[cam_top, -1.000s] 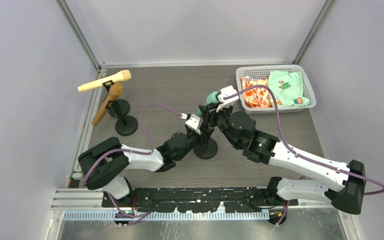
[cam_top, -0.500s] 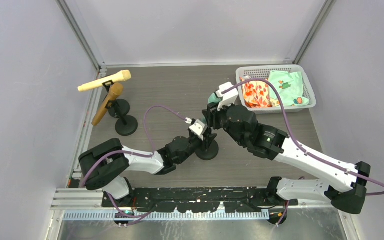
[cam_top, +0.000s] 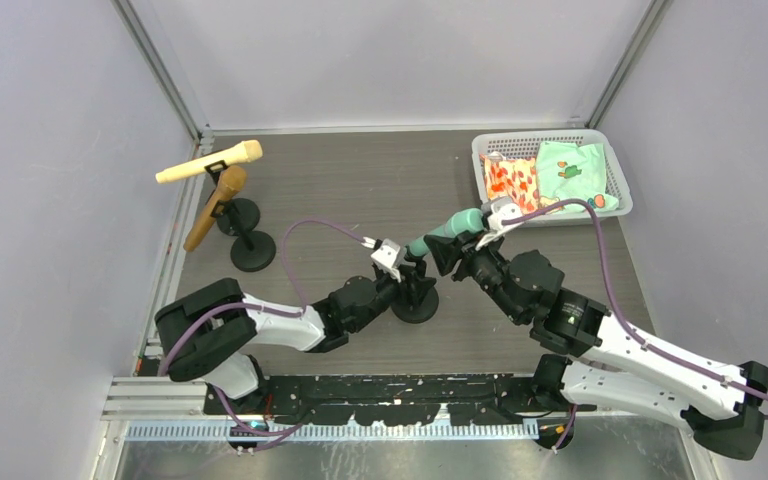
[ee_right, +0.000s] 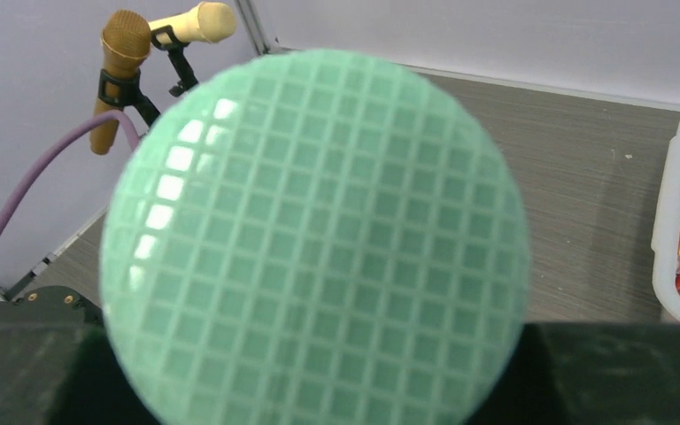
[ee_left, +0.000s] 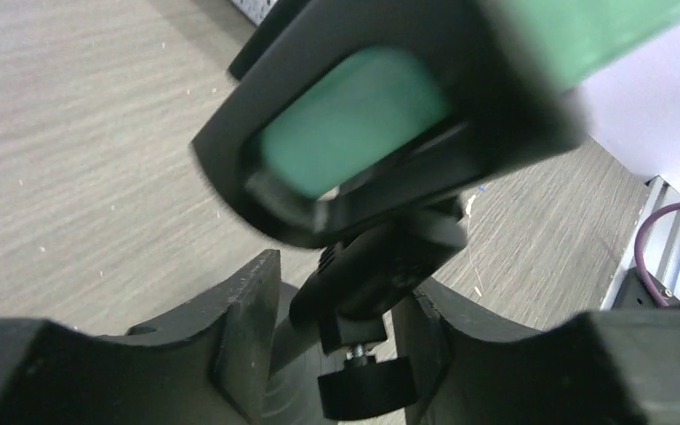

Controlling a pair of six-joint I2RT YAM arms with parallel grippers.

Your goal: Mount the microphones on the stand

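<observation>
The mint-green microphone (cam_top: pixel 452 228) sits in the clip of the near black stand (cam_top: pixel 415 302), its head pointing up and to the right. In the left wrist view its green handle (ee_left: pixel 354 124) fills the black clip (ee_left: pixel 319 217). My left gripper (cam_top: pixel 408 274) is opening around the stand's neck (ee_left: pixel 381 274) just below the clip. My right gripper (cam_top: pixel 441 253) is closed on the microphone below its head, which fills the right wrist view (ee_right: pixel 319 239) between the jaws. The cream-yellow microphone (cam_top: pixel 210 162) and the golden-brown microphone (cam_top: pixel 215 205) sit clipped in two stands at the far left.
A white basket (cam_top: pixel 550 140) with coloured cloths stands at the back right. The two other stand bases (cam_top: pixel 253 252) sit near the left wall. A purple cable (cam_top: pixel 310 225) loops over the table by my left arm.
My right arm has moved a little to the right, still holding the microphone. The green microphone now lies tilted in the clip, in full view. My left gripper stays at the stand.
</observation>
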